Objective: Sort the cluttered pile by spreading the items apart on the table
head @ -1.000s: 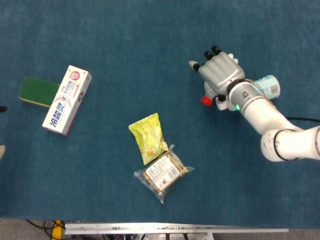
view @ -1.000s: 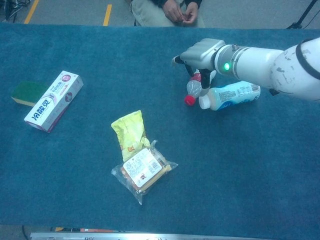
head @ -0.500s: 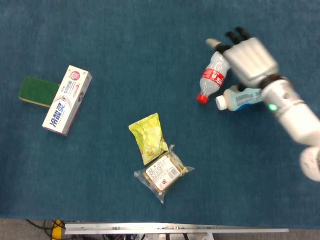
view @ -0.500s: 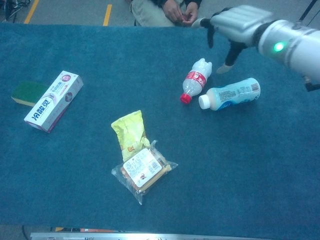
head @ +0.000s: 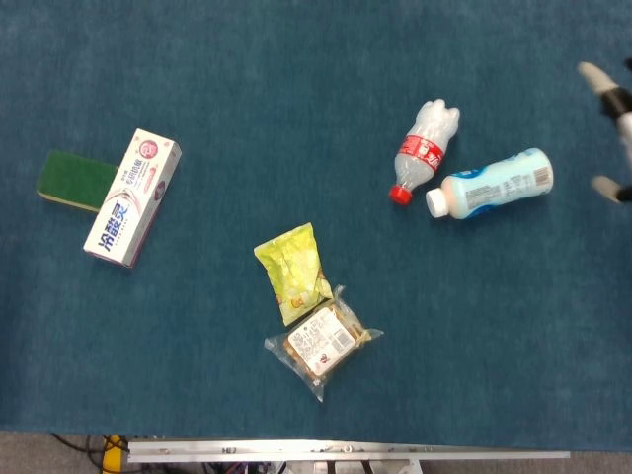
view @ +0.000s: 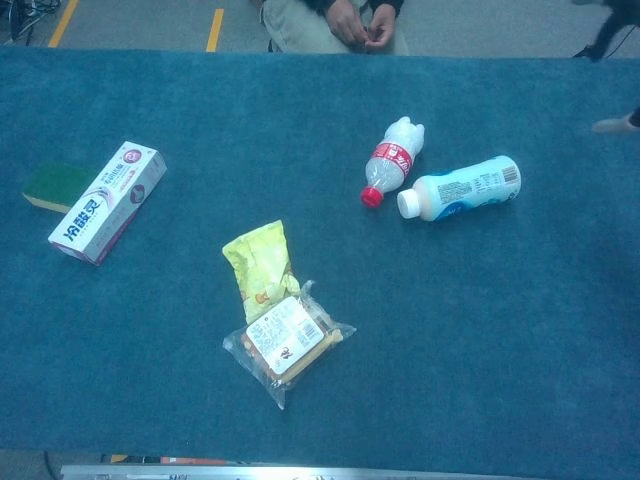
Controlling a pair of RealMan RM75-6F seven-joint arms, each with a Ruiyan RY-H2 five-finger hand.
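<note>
We are looking at a counter (head: 296, 79) covered in deep teal-blue cloth. At nine o'clock a dark green sponge (head: 71, 180) is showing a thin yellow edge, and the toothpaste box (head: 132, 197) beside it is showing white with pink-red ends and blue lettering. Near the middle a snack bag (head: 291, 272) is glowing yellow-green, and the clear wrapped packet (head: 321, 343) is showing brown contents under a white printed label. At two o'clock the clear bottle (head: 422, 151) is wearing a red label and red cap, and the milk bottle (head: 490, 184) is showing white with pale blue print. At the right edge, pale fingers (head: 595, 74) are carrying black bands.
</note>
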